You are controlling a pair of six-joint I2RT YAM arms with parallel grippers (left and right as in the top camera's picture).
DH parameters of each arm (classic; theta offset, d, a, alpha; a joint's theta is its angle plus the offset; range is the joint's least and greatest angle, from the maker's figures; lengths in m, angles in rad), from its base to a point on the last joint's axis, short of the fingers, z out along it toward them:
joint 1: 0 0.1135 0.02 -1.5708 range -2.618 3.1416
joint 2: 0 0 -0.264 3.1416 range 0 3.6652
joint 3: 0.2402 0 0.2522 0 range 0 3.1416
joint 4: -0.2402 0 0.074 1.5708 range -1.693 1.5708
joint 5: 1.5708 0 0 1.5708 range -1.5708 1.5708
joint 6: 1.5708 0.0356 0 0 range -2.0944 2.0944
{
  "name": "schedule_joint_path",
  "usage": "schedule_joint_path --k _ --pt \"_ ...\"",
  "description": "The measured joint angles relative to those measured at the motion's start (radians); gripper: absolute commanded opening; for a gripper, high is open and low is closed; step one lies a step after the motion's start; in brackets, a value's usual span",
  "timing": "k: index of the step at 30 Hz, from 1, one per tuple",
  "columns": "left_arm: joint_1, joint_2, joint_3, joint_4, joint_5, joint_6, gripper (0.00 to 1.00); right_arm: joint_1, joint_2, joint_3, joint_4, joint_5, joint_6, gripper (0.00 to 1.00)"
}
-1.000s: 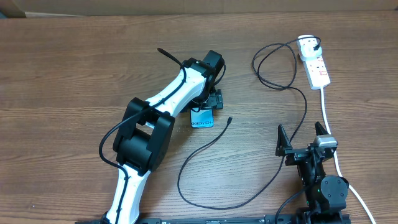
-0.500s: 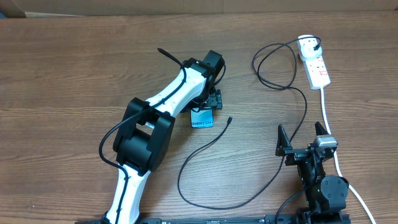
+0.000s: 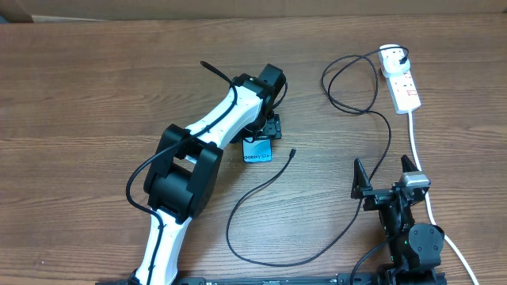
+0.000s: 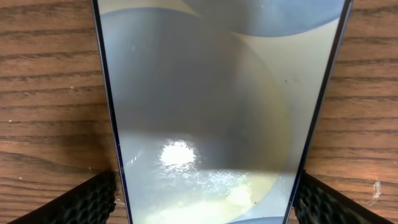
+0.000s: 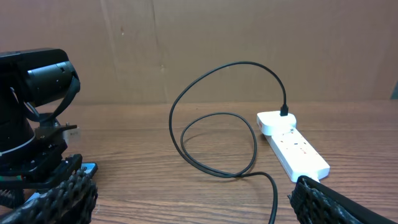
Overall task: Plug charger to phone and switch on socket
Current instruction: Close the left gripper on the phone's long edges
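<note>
The phone [image 3: 257, 150] lies flat on the wooden table, and its pale screen fills the left wrist view [image 4: 211, 112]. My left gripper [image 3: 264, 134] [image 4: 205, 211] straddles it, open, one pad by each long edge; a sliver of wood shows beside the left pad. The charger cable [image 3: 261, 186] curls across the table, its free connector tip [image 3: 293, 152] just right of the phone. Its other end is plugged into the white socket [image 3: 402, 83] [image 5: 292, 146] at the far right. My right gripper [image 3: 382, 168] [image 5: 193, 205] stands open and empty near the front right.
A thick white cord [image 3: 416, 142] runs from the socket toward the front, passing beside my right gripper. The black cable loops [image 5: 186, 137] lie between the left gripper and the socket. A cardboard wall [image 5: 199, 50] closes the far side.
Nothing has visibly moved in the overhead view; both arms, the phone and the cable stay where they were.
</note>
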Motion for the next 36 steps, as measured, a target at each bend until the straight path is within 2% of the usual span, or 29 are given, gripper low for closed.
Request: schedule_joint_path --k 15,36 --pt "0.000 0.000 0.000 0.001 0.000 0.000 0.79 0.000 0.000 0.000 0.001 0.000 0.000 1.00" --pt "0.000 0.000 0.000 -0.006 0.004 0.000 0.76 0.000 0.000 0.000 0.001 0.000 0.000 1.00"
